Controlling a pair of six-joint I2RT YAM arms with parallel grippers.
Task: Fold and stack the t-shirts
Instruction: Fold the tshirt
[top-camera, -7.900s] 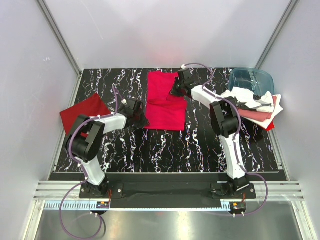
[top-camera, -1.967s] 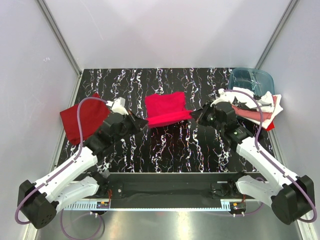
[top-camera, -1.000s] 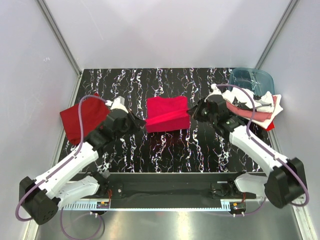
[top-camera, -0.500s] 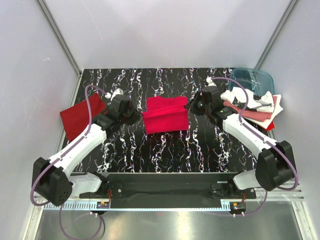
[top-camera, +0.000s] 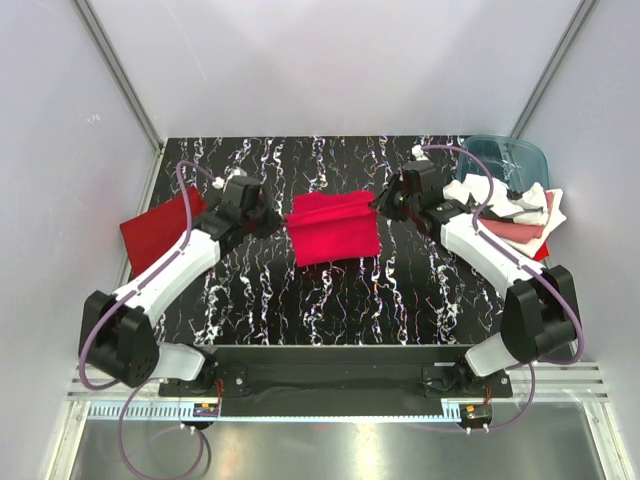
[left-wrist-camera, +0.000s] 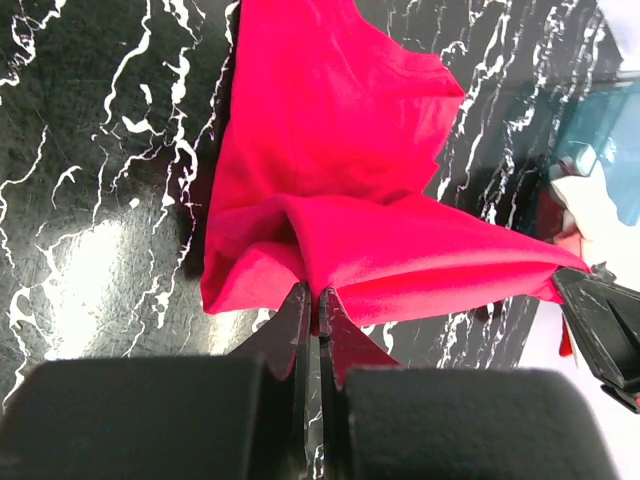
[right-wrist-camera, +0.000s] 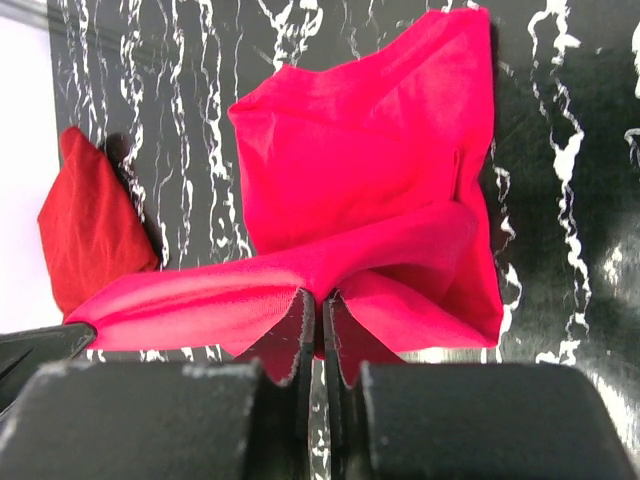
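A bright crimson t-shirt (top-camera: 333, 228) lies half folded at the middle of the black marbled table (top-camera: 330, 300). My left gripper (top-camera: 277, 217) is shut on its near left corner (left-wrist-camera: 300, 250). My right gripper (top-camera: 377, 201) is shut on its near right corner (right-wrist-camera: 350, 270). The held edge is stretched taut between the two grippers above the cloth's lower layer. A darker red shirt (top-camera: 157, 228) lies folded at the left edge and shows in the right wrist view (right-wrist-camera: 95, 225). A pile of white, salmon pink and red shirts (top-camera: 515, 212) sits at the right.
A translucent blue-teal plastic tub (top-camera: 503, 160) stands at the back right behind the shirt pile, and shows in the left wrist view (left-wrist-camera: 600, 140). Grey walls close in the table on three sides. The arm bases sit at the near edge.
Both grippers have carried the held edge of the crimson shirt from the near side up and towards the far side, over the rest of the shirt. The other shirts have not moved.
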